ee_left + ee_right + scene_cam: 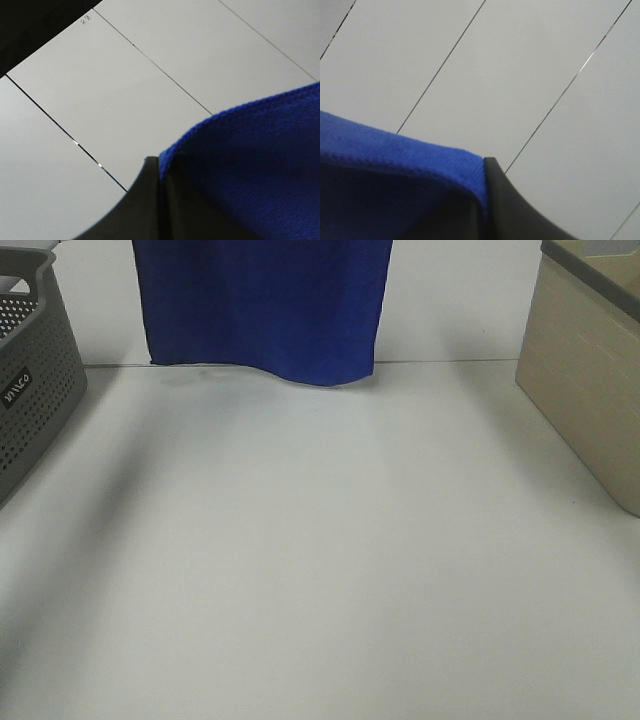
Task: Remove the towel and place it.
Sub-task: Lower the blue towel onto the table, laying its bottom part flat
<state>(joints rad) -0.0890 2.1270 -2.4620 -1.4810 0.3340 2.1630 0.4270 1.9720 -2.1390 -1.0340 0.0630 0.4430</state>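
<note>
The royal-blue towel (265,305) hangs in a flat sheet at the far middle of the exterior high view. Its lower hem floats just above the white table's (320,560) far edge. Both grippers are above the top of that view. In the left wrist view my left gripper (159,175) is shut on the towel's edge (250,165), the cloth pinched between black fingers (142,200). In the right wrist view my right gripper (484,200) is shut on the towel (395,170) beside a black finger (510,205). No white tag shows.
A grey perforated basket (30,380) stands at the table's left edge. A beige basket (585,370) stands at the right edge. Both wrist views look past the towel at white panels with thin dark seams.
</note>
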